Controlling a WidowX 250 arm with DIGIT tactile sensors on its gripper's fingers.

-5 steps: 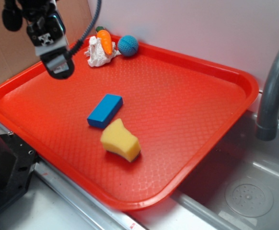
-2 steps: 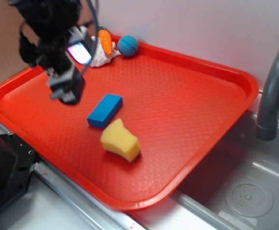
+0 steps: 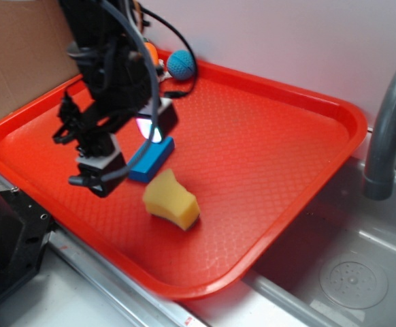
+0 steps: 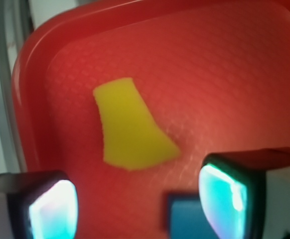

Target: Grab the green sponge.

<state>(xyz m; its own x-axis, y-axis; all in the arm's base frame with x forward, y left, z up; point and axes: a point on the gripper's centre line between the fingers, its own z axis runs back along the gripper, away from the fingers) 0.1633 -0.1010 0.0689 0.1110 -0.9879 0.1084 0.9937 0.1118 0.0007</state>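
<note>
Since a second ago, the end effector (image 3: 97, 178) has come down from the back left corner toward the front edge, fingers wide apart, holding nothing. Green sponge (image 3: 171, 199) sits just beside it on the red tray (image 3: 252, 157). Blue block (image 3: 150, 158) is close; it might get grabbed instead.

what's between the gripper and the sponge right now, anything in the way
Nothing: in the wrist view only bare red tray lies between the open gripper and the yellow sponge. The blue block sits at the near edge, between the fingers.

Blue block (image 3: 150, 159), ball (image 3: 181, 64), faucet (image 3: 387, 122)
</note>
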